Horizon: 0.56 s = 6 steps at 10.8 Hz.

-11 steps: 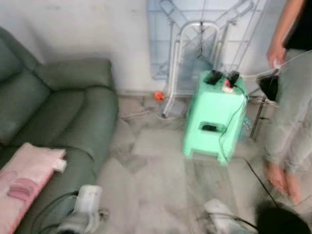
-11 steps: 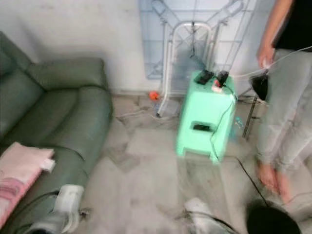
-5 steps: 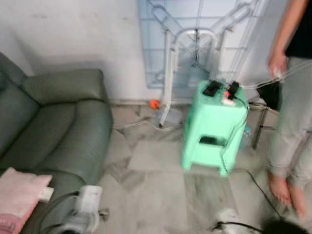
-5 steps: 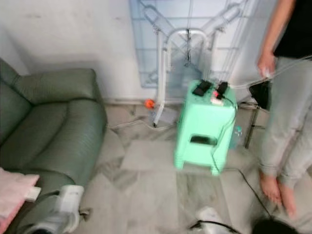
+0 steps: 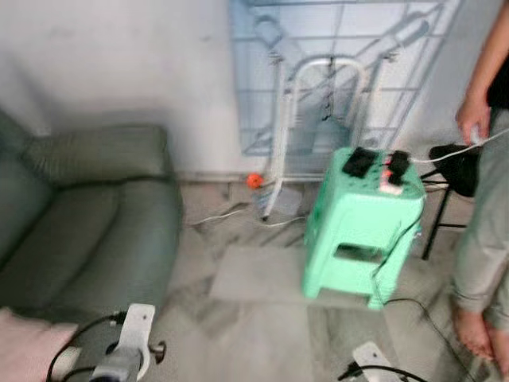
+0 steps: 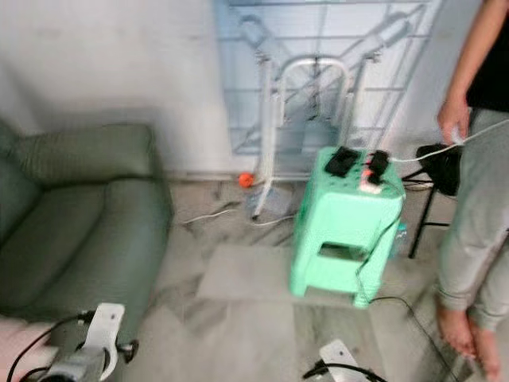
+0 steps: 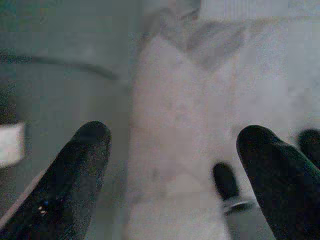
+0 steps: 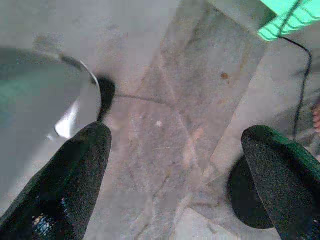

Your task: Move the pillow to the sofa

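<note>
Camera view has swung since 1.0 s ago, leaving the pink pillow (image 5: 24, 346) as a corner at 7 o'clock on the green sofa (image 5: 95, 231), long axis not readable; left pincer (image 7: 172, 170) and right pincer (image 8: 180, 175) gape wide, empty, over grey marble floor (image 5: 254, 318) near a mint stool (image 5: 362, 227).

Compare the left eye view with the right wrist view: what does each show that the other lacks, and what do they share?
Left eye view: the green sofa, a corner of the pink pillow at its near edge, a drying rack against the wall, and a person standing at the right. Right wrist view: the right end effector, its black fingers spread open above the floor. Shared: the mint-green stool, a black cable beside it, and the grey tiled floor.
</note>
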Tool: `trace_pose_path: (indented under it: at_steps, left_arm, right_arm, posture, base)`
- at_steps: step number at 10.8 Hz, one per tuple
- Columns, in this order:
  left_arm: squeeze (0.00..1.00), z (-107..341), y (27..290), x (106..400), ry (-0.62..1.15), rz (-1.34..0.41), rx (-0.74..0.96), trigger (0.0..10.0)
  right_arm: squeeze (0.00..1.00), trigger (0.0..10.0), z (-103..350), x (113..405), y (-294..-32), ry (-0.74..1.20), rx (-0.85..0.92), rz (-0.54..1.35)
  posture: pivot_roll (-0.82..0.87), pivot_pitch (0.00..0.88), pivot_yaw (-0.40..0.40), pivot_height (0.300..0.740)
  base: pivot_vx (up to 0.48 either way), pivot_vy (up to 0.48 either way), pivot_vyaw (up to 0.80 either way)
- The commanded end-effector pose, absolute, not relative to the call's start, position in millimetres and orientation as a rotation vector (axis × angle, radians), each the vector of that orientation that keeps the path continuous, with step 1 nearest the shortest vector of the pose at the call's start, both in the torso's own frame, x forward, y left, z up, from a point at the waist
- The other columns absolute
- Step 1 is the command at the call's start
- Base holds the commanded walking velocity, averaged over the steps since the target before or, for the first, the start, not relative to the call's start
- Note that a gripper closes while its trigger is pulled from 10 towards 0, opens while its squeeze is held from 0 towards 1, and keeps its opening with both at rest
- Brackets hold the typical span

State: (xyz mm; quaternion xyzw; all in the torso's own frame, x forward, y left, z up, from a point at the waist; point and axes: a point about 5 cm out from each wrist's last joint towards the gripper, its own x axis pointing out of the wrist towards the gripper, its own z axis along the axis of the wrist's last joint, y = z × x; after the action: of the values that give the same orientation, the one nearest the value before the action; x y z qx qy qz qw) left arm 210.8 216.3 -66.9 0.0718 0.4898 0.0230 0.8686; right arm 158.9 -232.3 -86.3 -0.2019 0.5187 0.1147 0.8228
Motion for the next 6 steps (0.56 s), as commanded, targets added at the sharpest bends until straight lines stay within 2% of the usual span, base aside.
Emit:
trace_pose_path:
  at_steps: [1,6]
  left_arm:
    - [0.00,-68.0,217.7,208.3,1.036,0.045,0.153,10.0]
    - [0.00,-67.8,218.1,208.4,1.036,0.044,0.157,10.0]
  right_arm:
    - [0.00,10.0,-84.1,168.2,-225.9,1.085,-0.430,0.251]
    - [0.00,10.0,-83.6,174.4,-216.7,1.075,-0.433,0.265]
  posture:
    - [-0.21,0.000,0.025,0.740]
    - [-0.21,0.000,0.025,0.740]
  base:
    - [0.431,0.000,0.00]
    - [0.431,0.000,0.00]
